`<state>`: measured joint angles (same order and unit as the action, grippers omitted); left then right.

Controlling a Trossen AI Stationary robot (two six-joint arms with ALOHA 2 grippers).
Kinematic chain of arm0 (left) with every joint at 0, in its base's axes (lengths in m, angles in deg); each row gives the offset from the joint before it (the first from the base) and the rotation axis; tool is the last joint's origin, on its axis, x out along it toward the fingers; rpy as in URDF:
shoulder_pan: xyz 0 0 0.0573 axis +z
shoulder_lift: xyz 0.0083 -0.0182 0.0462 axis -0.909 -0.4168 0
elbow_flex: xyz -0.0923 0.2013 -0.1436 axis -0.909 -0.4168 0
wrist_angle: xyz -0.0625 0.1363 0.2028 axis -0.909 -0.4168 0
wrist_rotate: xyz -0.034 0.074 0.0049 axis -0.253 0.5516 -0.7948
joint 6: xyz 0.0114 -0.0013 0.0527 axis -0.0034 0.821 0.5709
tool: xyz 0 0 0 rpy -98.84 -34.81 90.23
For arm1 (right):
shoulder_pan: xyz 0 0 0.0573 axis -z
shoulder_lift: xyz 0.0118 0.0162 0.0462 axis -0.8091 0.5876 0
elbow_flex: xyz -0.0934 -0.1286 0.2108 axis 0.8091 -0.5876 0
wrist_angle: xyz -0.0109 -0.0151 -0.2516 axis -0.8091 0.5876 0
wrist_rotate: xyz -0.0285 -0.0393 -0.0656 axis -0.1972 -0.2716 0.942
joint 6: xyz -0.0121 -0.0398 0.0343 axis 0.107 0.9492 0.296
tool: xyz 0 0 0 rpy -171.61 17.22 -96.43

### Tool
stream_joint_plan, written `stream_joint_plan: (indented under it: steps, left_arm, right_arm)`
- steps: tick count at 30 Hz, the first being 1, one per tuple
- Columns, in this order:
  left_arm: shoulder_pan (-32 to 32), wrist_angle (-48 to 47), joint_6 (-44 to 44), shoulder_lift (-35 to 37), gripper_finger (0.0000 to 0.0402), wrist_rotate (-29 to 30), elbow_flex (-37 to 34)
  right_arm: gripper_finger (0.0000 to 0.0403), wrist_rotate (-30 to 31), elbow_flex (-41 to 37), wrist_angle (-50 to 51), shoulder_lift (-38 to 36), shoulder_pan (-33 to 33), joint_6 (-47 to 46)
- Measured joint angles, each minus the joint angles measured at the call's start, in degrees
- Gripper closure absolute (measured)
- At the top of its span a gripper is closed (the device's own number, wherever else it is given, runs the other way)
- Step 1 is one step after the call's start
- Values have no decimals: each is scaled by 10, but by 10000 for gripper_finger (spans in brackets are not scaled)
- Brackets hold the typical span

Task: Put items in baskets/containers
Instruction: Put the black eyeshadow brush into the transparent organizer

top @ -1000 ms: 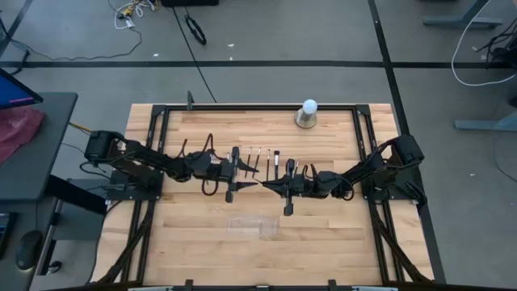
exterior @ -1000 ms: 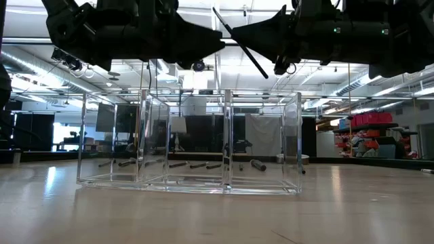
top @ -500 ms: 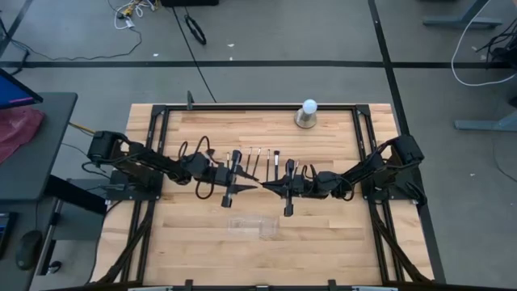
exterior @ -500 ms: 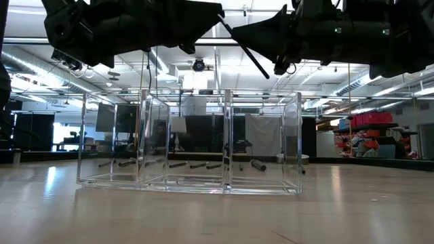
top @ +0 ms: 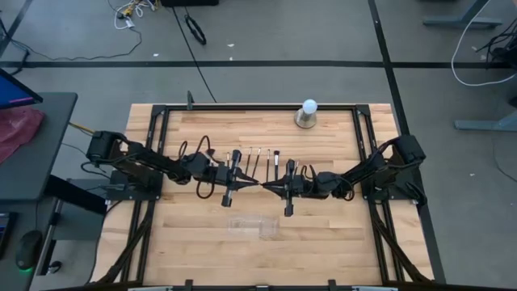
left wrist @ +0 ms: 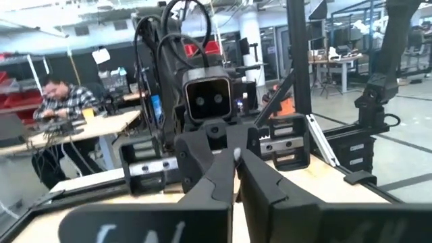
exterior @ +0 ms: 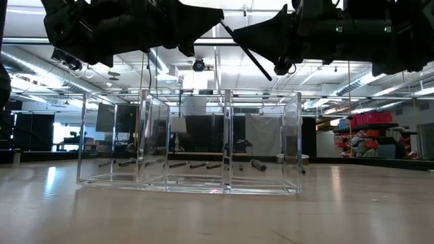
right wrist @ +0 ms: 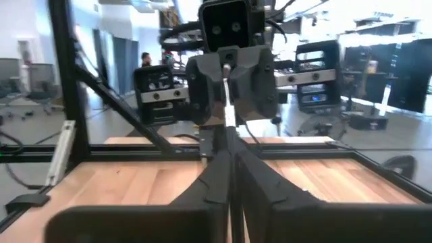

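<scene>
A slim dark makeup brush (exterior: pixel 251 55) hangs slanted in the air between my two grippers, which meet tip to tip over the middle of the table. My left gripper (top: pixel 256 184) comes from the table's left and is shut on the brush's upper end. My right gripper (top: pixel 266 185) comes from the right and is shut on the brush lower down. Several more brushes (top: pixel 258 159) lie side by side on the wood just beyond the grippers. The clear container (top: pixel 252 224) stands nearer the front edge, below the grippers in the low view (exterior: pixel 190 142). My left gripper pinches the brush's upper end (right wrist: pixel 228 94) between its two fingers. The fingers lie about level, coming from the table's left, across the brush. The brush is clear of the table and tilted. My right gripper holds the brush a little below that end (exterior: pixel 241 42), pinched between its two fingers, which come level from the table's right. The brush's lower end (exterior: pixel 266 74) slants down under this gripper, clear of everything.
A white ball on a grey base (top: pixel 308 113) stands at the table's far edge, right of the middle. A black frame (top: pixel 161 109) runs round the tabletop. Bare wood lies on either side of the container.
My left gripper has shut on the brush's upper end, its fingers wide apart a second ago and together now, and its tip has tipped up a little. The brush stays slanted in the same place.
</scene>
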<state>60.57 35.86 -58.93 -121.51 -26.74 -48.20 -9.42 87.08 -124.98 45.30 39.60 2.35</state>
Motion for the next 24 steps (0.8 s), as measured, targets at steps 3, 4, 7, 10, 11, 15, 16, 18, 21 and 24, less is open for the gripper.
stream_joint_plan:
  steps: [3, 4, 7, 10, 11, 15, 16, 18, 21, 24]
  left_arm:
    - [-2, -57, -24, 40, 391, 3, 0]
    - [-3, -89, -34, 57, 391, -4, 4]
    - [-13, -230, -71, 120, 391, -8, 35]
    - [-40, -415, -87, 170, 391, -3, 88]
    - [-53, -478, -93, 180, 391, -2, 111]
    - [-116, -680, -134, 196, 388, 26, 199]
    - [-132, -710, -142, 196, 387, 47, 216]
    - [-159, -765, -166, 196, 387, 86, 231]
    - [-185, -794, -222, 196, 390, 129, 229]
    - [-198, -795, -267, 196, 389, 183, 204]
  right_arm:
    - [331, 22, 0, 68, -40, -1, 0]
    - [319, 35, 0, 102, -57, -1, 0]
    - [284, 51, 0, 211, -111, -5, 0]
    - [258, 51, 0, 305, -158, -12, -24]
    - [252, 51, 0, 333, -168, -13, -33]
    - [238, 52, 0, 370, -175, -20, -52]
    - [237, 51, 0, 369, -172, -22, -52]
    - [236, 49, 0, 368, -163, -23, -50]
    - [236, 50, 0, 358, -149, -22, -48]
    - [236, 49, 0, 346, -138, -22, -38]
